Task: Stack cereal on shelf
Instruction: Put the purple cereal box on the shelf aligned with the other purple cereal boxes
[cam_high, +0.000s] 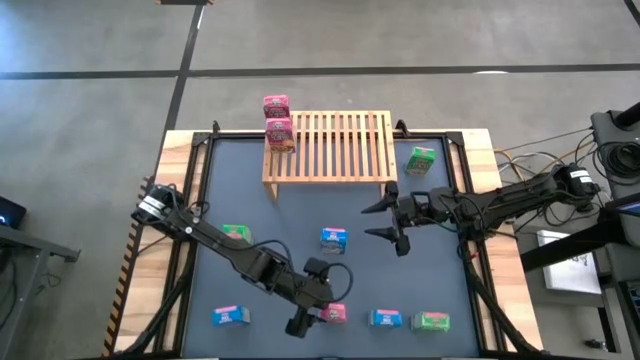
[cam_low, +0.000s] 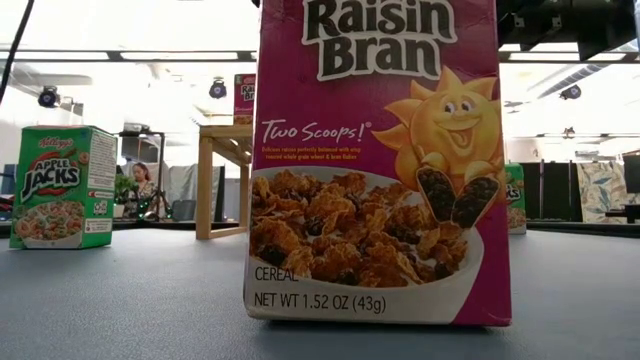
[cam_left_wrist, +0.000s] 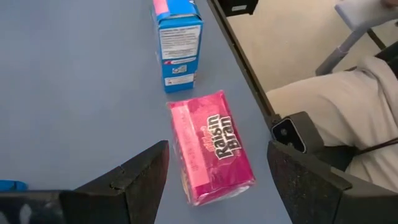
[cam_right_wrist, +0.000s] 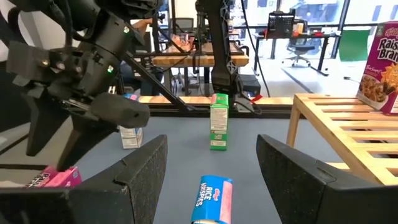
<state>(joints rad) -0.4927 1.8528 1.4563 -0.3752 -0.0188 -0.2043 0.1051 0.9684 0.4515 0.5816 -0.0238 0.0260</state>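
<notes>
We log a dark mat (cam_high: 300, 210) on a wooden table (cam_high: 180, 150), grey floor around. We count nine cereal boxes: two pink (cam_high: 277, 122) one behind the other on the shelf (cam_high: 335, 148), seven on the mat. Left gripper (cam_high: 312, 318) open above an upright pink box (cam_left_wrist: 211, 146); right gripper (cam_high: 385, 222) open, empty.

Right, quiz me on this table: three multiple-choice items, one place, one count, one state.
1. Where is the pair of pink boxes?
A. on the shelf
B. on the table
C. in a gripper

2. How many green boxes are there?
A. one
B. three
C. five

3. The left gripper is
A. shut on a blue box
B. shut and empty
C. open over a pink box

A: they sit on its slats at one end.
B: three show from above.
C: its fingers stand apart on either side.
</notes>
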